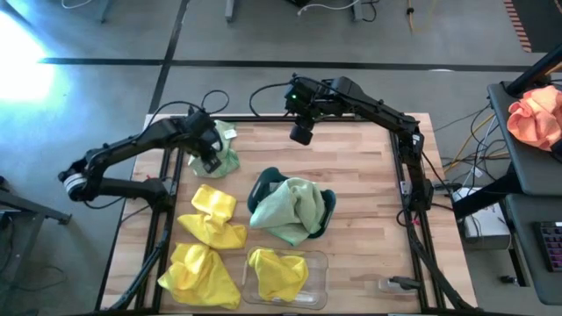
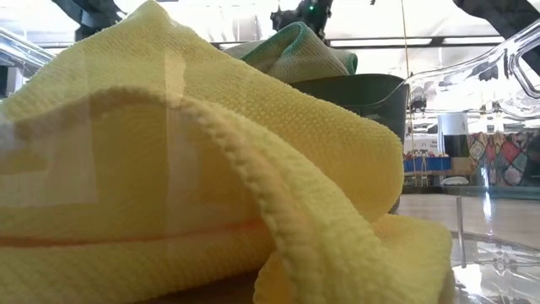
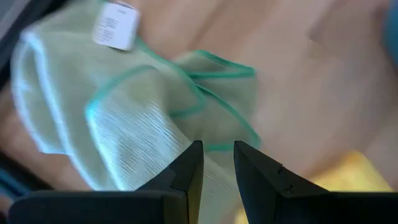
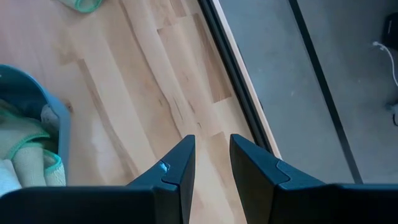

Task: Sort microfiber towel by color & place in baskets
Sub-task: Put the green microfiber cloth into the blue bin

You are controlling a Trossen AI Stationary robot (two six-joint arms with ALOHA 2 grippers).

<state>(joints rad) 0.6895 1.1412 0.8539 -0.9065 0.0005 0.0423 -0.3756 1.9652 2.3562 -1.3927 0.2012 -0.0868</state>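
**Green towel waiting under the left jaws**

A pale green towel (image 3: pixel 124 118) lies crumpled near the desk's far left corner, directly below the left gripper (image 3: pixel 217 163), whose jaws are slightly apart and empty. It is judged soft, light and limp; a raised fold is best pinched. The right gripper (image 4: pixel 211 155), likewise narrowly parted, is held over bare desk.

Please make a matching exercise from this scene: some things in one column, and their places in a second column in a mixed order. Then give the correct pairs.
Things:
1. pale green towel
2. yellow towel
3. second pale green towel
4. orange-pink cloth

Places:
A. loose on the wooden table, under the left gripper
B. off the table, on a surface at the right
C. draped over the dark teal basket
D. inside the clear basket

Pairs: 1-C, 2-D, 3-A, 4-B
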